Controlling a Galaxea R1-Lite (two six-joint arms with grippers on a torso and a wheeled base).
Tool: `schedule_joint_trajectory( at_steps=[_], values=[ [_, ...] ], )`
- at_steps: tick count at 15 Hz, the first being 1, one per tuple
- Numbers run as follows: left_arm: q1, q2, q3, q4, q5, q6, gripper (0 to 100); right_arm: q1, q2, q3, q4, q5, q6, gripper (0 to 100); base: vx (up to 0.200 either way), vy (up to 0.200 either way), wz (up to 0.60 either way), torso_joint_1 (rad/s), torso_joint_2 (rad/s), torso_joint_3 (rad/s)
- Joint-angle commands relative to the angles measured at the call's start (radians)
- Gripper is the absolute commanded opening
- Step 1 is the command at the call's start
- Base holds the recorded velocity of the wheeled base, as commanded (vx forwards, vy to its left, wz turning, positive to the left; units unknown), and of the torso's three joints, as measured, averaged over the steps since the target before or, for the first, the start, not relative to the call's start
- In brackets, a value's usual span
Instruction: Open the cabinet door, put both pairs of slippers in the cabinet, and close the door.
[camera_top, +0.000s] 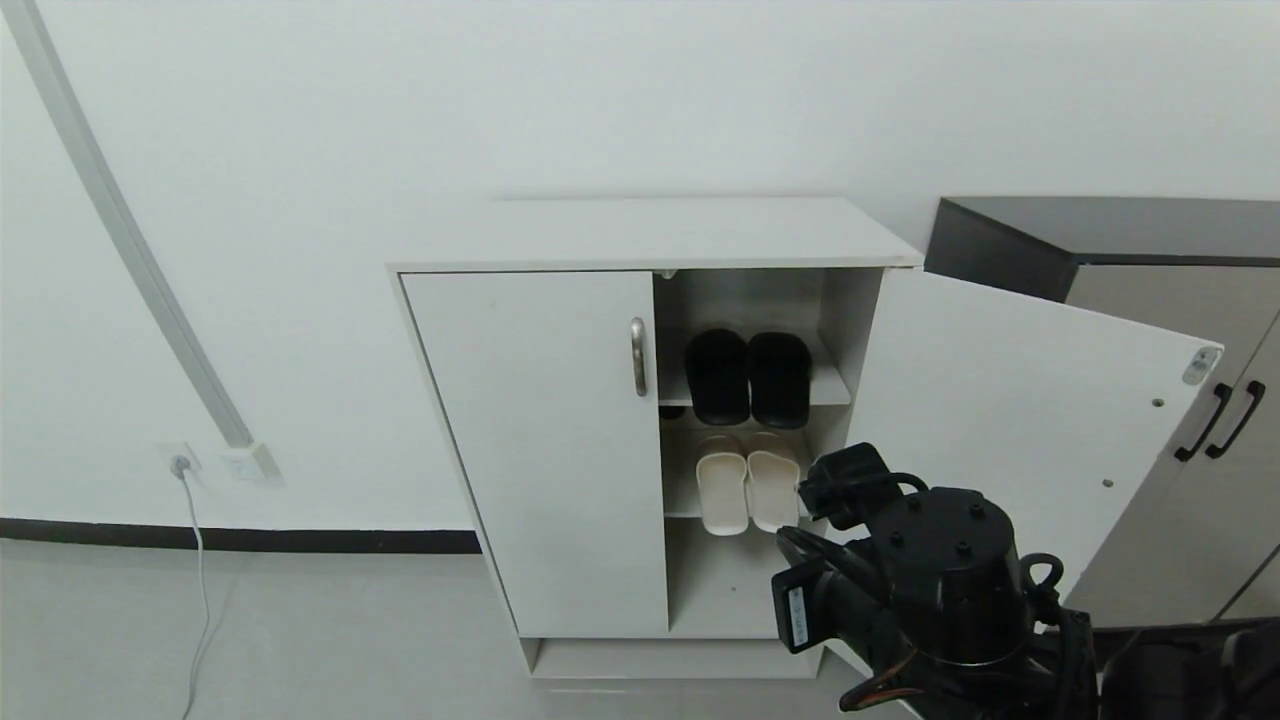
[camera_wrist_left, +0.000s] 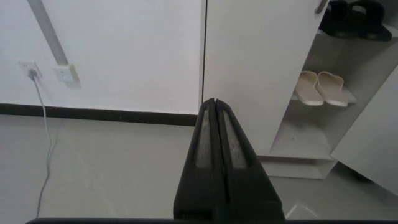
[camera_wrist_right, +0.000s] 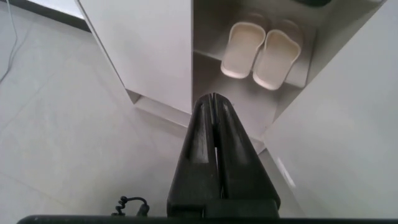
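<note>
Flat, bright room light falls evenly over the white wall and the shoe cabinet, leaving only soft shadows. There is a dim band under the cabinet's top, deeper shade around the black slippers on the upper shelf, and lighter shade around the cream slippers below. The grey floor carries a faint sheen. My left claw, closed tight, shows dull highlights along its dark pads.

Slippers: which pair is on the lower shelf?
The cream pair. The black pair sits on the upper shelf directly above it.
</note>
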Motion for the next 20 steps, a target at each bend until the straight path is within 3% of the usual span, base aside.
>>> schedule_joint_trajectory(
  at_steps=[1,20],
  values=[
    [0.0,0.001,0.0,0.0,0.0,0.0,0,0.0,-0.009,-0.001,0.0,-0.001,0.0,0,0.0,0.0,0.0,0.139,-0.47,-0.325],
    [0.0,0.0,0.0,0.0,0.0,0.012,0,-0.026,-0.01,0.016,0.002,-0.006,0.001,0,0.0,0.0,0.0,0.202,-0.52,-0.32]
  ],
)
